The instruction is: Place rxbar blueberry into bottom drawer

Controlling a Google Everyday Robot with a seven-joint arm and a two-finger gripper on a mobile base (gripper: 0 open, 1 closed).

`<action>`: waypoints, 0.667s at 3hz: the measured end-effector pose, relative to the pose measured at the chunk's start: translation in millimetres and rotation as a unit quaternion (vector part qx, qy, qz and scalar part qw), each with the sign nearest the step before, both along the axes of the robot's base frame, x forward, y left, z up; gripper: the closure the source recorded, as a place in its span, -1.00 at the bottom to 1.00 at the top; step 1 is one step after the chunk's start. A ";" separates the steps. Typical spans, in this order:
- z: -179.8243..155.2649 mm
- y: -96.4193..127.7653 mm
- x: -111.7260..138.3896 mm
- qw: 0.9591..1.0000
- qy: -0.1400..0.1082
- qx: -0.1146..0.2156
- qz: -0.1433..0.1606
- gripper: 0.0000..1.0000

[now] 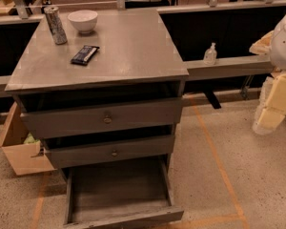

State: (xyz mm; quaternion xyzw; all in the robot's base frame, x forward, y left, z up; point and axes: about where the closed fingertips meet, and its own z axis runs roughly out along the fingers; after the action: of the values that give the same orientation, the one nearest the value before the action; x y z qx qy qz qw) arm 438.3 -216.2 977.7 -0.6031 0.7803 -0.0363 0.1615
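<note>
My gripper (268, 114) hangs at the far right edge of the view, out beside the grey cabinet (133, 46) and well apart from everything on it. It is fully open. The rxbar blueberry (85, 54) is not in my hold: it lies flat on the cabinet's top, toward the left, in its dark wrapper. Behind it stand a silver patterned can (55, 25) and, just to the can's right, a white bowl (83, 21). The bottom drawer (117, 185) is pulled out toward the floor, with its grey tray bare. A small clear pump bottle (210, 54) sits on the ledge to the cabinet's right, and a cardboard box (19, 149) rests on the floor at the left.
</note>
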 end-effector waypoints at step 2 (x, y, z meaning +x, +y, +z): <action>3.2 -0.3 11.1 1.000 -0.014 -0.015 0.004 -1.00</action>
State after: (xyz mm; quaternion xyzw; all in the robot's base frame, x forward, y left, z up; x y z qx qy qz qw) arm 449.4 -216.6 980.9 -0.6083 0.7747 -0.0557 0.1636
